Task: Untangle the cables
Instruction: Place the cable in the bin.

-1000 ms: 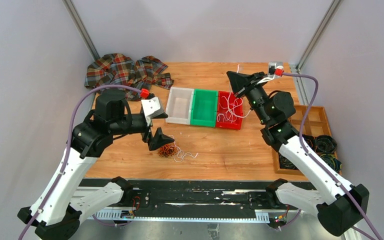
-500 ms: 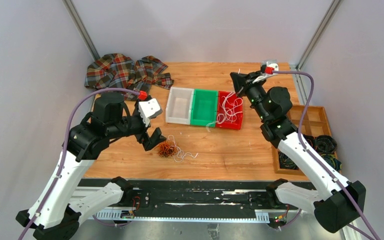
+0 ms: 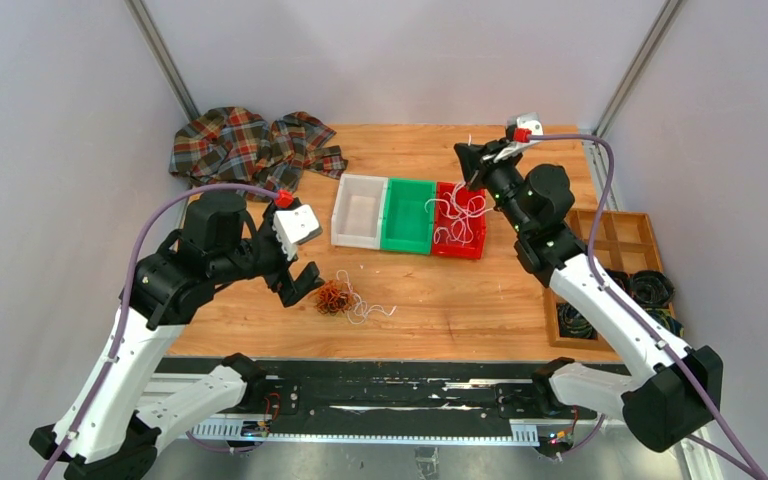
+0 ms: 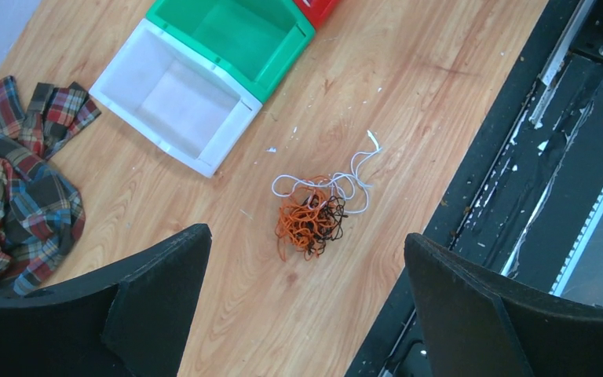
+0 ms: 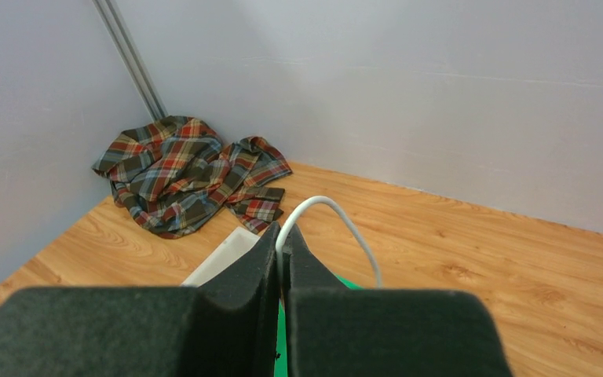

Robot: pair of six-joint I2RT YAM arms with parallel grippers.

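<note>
Lowered a little, my right fingers [image 5: 263, 267] pinch a white cable [image 5: 344, 224] above the red bin [image 3: 457, 253], my left fingers [image 4: 157, 290] backed off, wide, over the orange-black tangle [image 4: 310, 221] on the table [image 4: 408, 94]; mid-sorting, next I should bin this strand.

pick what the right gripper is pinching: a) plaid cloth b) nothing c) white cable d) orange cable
c: the right wrist view shows the right gripper shut on a white cable that loops out from between its fingertips
</note>
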